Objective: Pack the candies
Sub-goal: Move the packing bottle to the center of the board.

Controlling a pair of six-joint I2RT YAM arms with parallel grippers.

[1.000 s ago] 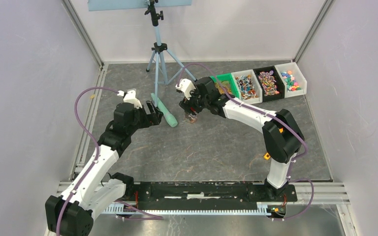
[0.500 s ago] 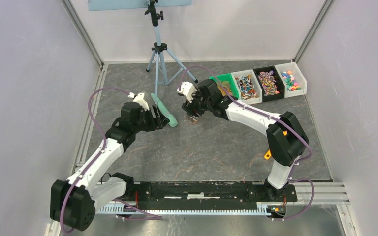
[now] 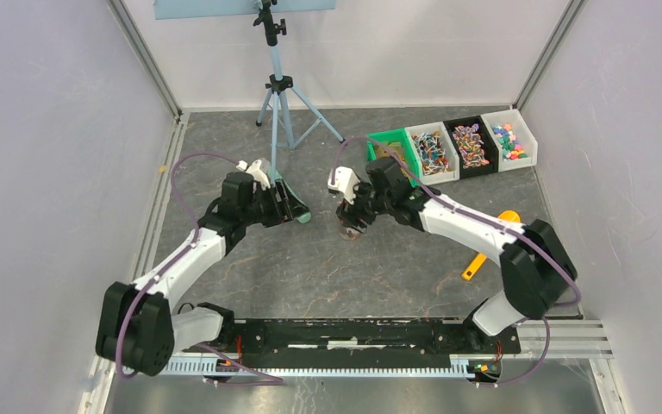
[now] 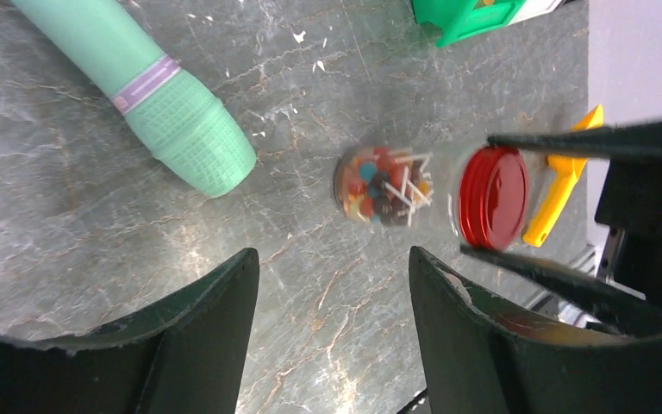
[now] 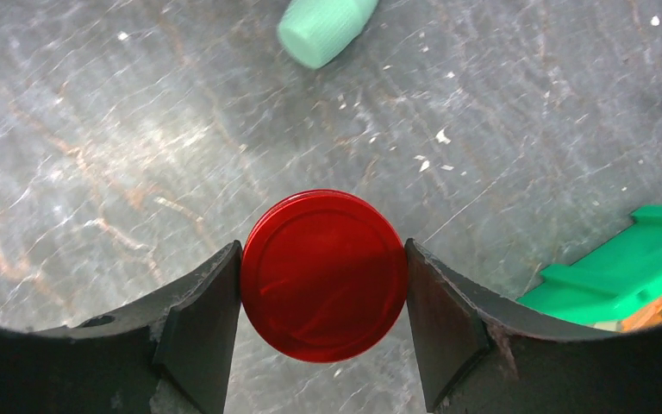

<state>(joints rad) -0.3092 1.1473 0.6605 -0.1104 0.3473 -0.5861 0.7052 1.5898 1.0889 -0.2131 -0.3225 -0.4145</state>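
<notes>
The candies (image 4: pixel 382 185) fill a small clear jar (image 4: pixel 396 191) capped by a red round lid (image 5: pixel 323 274). My right gripper (image 5: pixel 322 250) is shut on that lid from above, one finger on each side. In the top view it (image 3: pixel 351 217) hangs over the jar (image 3: pixel 351 229) at mid table. More candies lie in the bins (image 3: pixel 431 152) at the back right. My left gripper (image 4: pixel 332 254) is open and holds nothing. It (image 3: pixel 291 207) hovers left of the jar, beside a mint-green tube (image 4: pixel 151 95).
A row of bins runs along the back right: green (image 3: pixel 394 147), white, black (image 3: pixel 470 145) and white (image 3: pixel 508 138). An orange scoop (image 3: pixel 487 246) lies on the table right of the jar. A tripod (image 3: pixel 280 95) stands at the back centre.
My right gripper has carried the lidded jar nearer and to the right. My left arm has reached further right over the mint tube, and its jaws have narrowed a little.
</notes>
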